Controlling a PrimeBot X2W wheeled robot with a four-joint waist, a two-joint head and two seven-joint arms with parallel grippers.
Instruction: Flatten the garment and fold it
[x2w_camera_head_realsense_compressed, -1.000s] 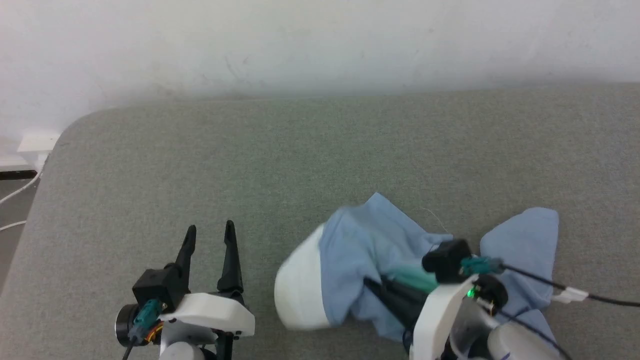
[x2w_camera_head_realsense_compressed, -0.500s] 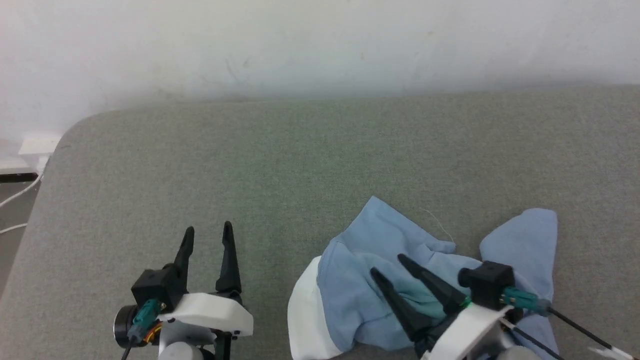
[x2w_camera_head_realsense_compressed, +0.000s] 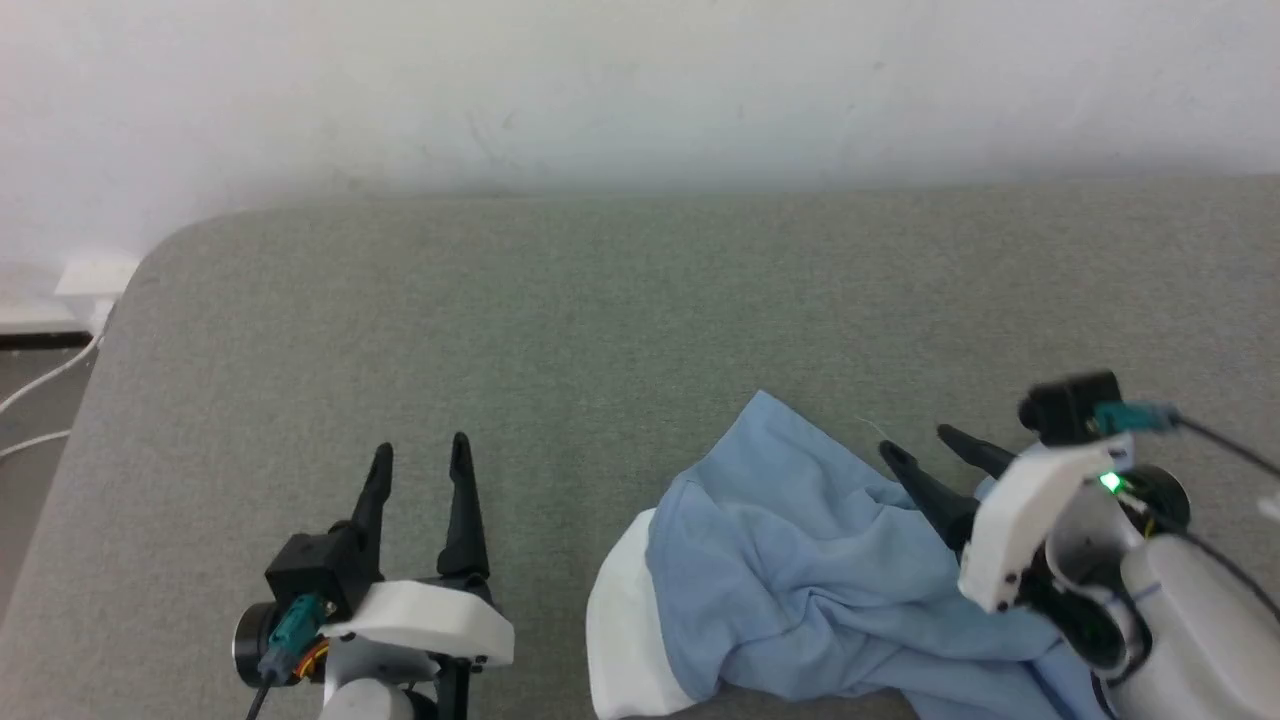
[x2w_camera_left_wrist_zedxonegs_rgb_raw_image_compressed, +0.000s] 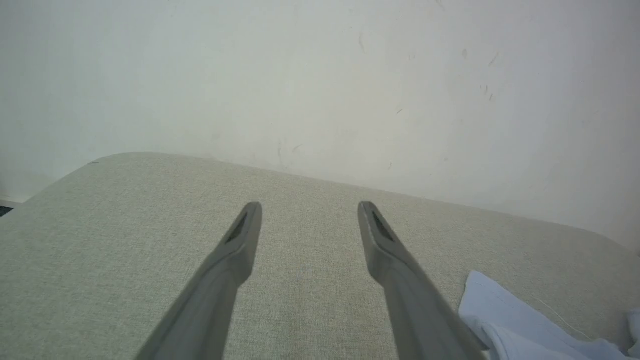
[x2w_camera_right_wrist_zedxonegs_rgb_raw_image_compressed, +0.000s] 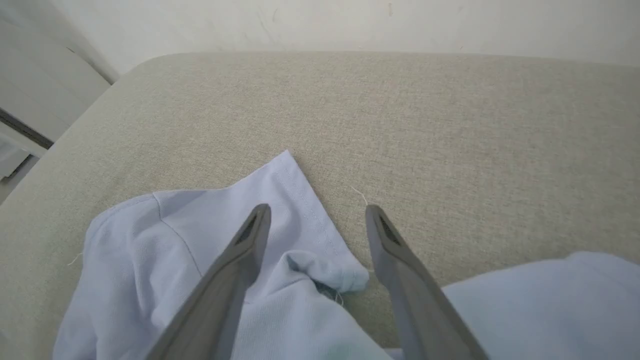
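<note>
Both pairs of jaws stand wide apart and hold nothing. Well to the left of the garment, the left gripper hovers over the bare grey cushion. The garment, a light blue shirt, lies crumpled, with its white collar bunched at its left edge and a pointed corner at its far side. At the garment's right side the right gripper has one finger above the cloth and the other above the cushion just beside it. Flattening would likely go best if each gripper pinched one outer hem and drew outward, not the bunched middle. Left of and beyond the garment the cushion lies open. How close its near side lies to the cushion's edge cannot be told.
</note>
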